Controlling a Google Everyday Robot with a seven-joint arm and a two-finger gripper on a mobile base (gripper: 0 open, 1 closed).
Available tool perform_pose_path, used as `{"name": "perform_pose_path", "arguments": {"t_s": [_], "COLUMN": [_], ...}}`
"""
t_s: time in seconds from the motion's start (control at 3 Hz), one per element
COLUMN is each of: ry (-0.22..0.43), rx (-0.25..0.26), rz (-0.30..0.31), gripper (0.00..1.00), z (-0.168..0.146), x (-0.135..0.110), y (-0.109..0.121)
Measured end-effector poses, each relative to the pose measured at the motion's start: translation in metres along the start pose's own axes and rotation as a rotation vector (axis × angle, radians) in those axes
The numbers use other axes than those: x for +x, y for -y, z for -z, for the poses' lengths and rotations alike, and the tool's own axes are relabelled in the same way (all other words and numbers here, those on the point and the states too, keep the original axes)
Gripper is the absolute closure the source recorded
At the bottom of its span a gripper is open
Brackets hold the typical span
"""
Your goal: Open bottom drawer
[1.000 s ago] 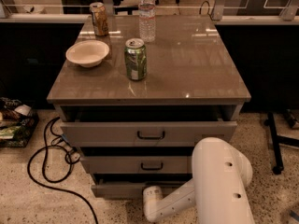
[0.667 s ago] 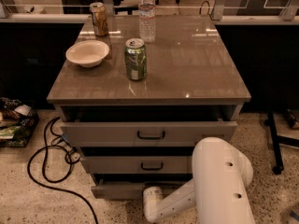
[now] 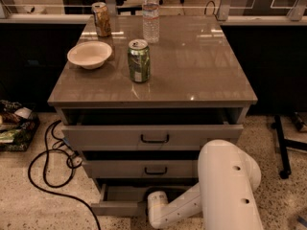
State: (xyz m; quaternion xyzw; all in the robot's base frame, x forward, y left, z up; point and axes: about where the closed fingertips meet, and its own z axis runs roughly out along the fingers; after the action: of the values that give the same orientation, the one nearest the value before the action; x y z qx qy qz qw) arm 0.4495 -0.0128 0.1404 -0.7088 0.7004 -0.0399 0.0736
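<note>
The bottom drawer is the lowest of three grey drawers in the cabinet. It stands pulled out toward me, and its pale grey inside shows behind the front. Its handle is hidden. My gripper sits at the end of the white arm, low down against the middle of that drawer's front. The middle drawer and the top drawer each show a black bar handle, and the top one stands slightly out.
On the cabinet top stand a green can, a cream bowl, a brown can and a water bottle. A black cable loops on the floor at left, beside clutter. A chair base stands at right.
The bottom drawer looks slid out a little further toward me. The arm stays in about the same place.
</note>
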Motion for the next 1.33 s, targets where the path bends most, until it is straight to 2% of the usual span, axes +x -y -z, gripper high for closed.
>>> {"name": "perform_pose_path", "arguments": {"t_s": [0.33,0.67,1.0,1.33], "ry": [-0.005,-0.005,0.000,0.000], "rx": [-0.016,-0.016,-0.029,-0.029], "rz": [0.014,0.014,0.025,0.025], "gripper": [1.00,1.00,1.00,1.00], "z": [0.004,0.004,0.009,0.009], "x": [-0.012,-0.012,-0.024,-0.024], "y": [-0.023,-0.021,-0.048,-0.045]}}
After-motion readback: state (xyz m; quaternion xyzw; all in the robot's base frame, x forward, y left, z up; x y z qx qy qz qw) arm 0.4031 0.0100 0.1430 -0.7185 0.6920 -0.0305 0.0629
